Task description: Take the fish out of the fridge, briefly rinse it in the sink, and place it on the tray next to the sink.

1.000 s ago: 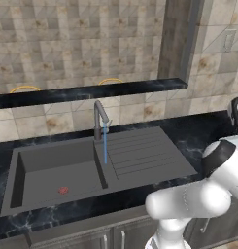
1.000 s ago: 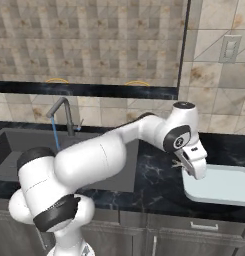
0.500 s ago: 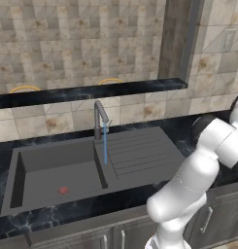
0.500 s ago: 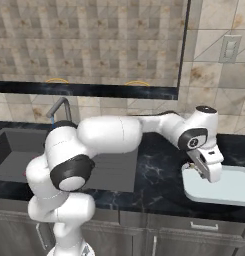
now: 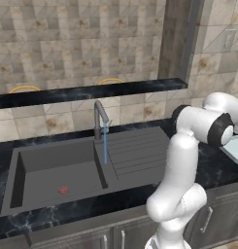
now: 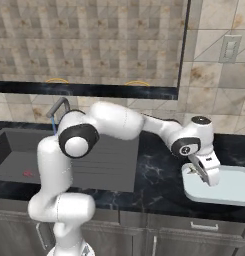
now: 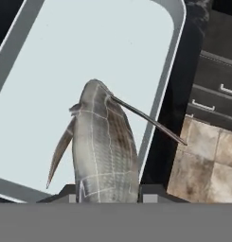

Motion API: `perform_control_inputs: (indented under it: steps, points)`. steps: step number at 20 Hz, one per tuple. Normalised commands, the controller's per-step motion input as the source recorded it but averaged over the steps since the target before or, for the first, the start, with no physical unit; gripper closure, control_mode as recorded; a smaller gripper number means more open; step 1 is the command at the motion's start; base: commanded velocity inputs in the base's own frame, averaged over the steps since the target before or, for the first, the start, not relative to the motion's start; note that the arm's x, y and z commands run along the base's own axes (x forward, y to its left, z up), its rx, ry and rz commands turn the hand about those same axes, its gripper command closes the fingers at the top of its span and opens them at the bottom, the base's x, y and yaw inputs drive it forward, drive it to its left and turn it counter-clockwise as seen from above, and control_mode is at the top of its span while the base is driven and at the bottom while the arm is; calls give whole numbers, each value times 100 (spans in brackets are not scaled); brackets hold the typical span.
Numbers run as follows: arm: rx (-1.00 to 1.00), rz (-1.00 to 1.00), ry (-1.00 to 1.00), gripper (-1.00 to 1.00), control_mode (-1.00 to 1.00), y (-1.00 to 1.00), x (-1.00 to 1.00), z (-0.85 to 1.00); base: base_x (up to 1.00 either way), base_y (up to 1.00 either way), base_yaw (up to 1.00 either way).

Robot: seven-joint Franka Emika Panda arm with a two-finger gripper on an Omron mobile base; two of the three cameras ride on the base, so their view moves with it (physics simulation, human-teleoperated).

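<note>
While water runs from the tap [image 5: 100, 116] into the sink [image 5: 57, 168], the end effector [image 6: 204, 172] hangs over the tray [image 6: 229, 186] on the dark desk [image 6: 154, 175], clenched on the fish [image 7: 104, 146], which juts out above the tray's pale floor.

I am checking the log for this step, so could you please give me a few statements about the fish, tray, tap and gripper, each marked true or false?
1. The gripper holds the fish between its fingers. True.
2. The fish already lies flat on the tray, free of the gripper. False: in the hand view it is held in the gripper, over the tray.
3. Water runs from the tap into the sink. True: a blue stream falls from the spout.
4. The tray sits inside the sink basin. False: it sits on the dark counter, to the right of the sink.
5. The gripper hangs over the red drain mark. False: it is over the tray.
</note>
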Motion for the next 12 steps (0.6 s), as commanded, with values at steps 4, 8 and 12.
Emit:
perform_control_inputs:
  steps: [4, 8, 12]
  points:
    - [-6, 0, 0, 100, -100, -67, 55, -42, 0, 0, 0]
    - [-1, 0, 0, -100, -100, -69, 69, -23, 0, 0, 0]
    - [3, 0, 5, -100, -100, -41, 59, -2, 0, 0, 0]
